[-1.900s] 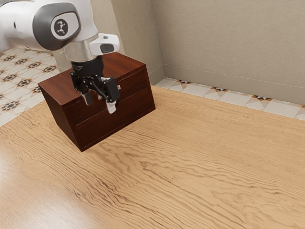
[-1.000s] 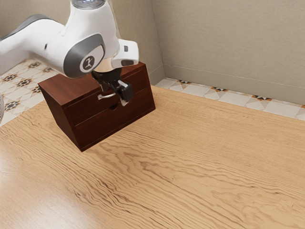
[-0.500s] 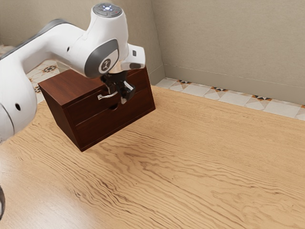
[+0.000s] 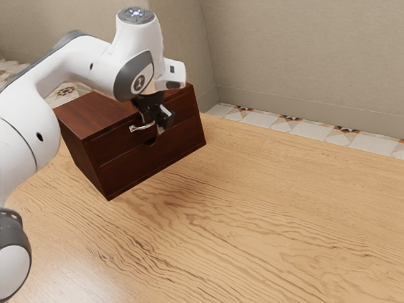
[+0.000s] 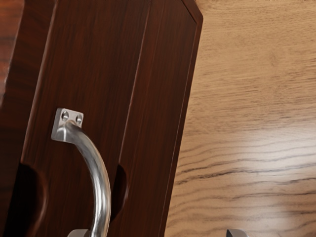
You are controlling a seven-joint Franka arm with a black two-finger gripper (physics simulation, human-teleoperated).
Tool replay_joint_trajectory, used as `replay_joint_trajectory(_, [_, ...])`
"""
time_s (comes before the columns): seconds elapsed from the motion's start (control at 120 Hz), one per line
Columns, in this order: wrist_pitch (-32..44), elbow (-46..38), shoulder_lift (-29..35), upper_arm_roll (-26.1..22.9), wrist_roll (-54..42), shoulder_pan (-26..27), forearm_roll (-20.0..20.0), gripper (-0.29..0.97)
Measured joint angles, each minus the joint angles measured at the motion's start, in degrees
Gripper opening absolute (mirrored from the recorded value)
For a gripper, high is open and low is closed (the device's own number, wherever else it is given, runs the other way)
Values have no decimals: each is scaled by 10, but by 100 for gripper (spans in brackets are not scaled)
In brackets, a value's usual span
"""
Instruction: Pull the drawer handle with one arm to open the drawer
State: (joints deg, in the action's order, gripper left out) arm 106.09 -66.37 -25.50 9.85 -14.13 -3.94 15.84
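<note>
One cabinet (image 4: 129, 165), dark reddish wood, standing on a pale wood-grain bench (image 4: 265, 221).

Two drawers in the cabinet's front, one above the other: upper drawer (image 4: 113, 145) and lower drawer (image 4: 158, 154). Both fronts look flush with the cabinet's face, the upper drawer shut.

One handle (image 4: 142, 127), a curved silver bar on the upper drawer near the middle of the cabinet's front. In the wrist view the handle (image 5: 94, 168) is fixed by a small plate with two screws and bows out from the wood.

One arm (image 4: 76, 63), white with grey joint caps, reaching over the cabinet's top and down its front to the handle. One cap bears a small dark emblem (image 4: 136, 81); it is not legible as writing.

Jaws: spread. In the wrist view the fingertips (image 5: 79, 233) stand well apart, the handle's bar between them, just beside one tip and away from the other.

Patterned tile floor (image 4: 303, 126) and plain beige wall (image 4: 303, 50) lie behind the cabinet.
</note>
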Motion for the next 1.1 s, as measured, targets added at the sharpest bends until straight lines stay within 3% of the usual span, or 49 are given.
replay_joint_trajectory(0.567, [26,19,-32,22,-48,-1,-1,29])
replay_joint_trajectory(0.892, [37,19,-47,23,-61,-2,-6,1])
replay_joint_trajectory(1.1, [40,-4,-31,25,-65,11,-12,-3])
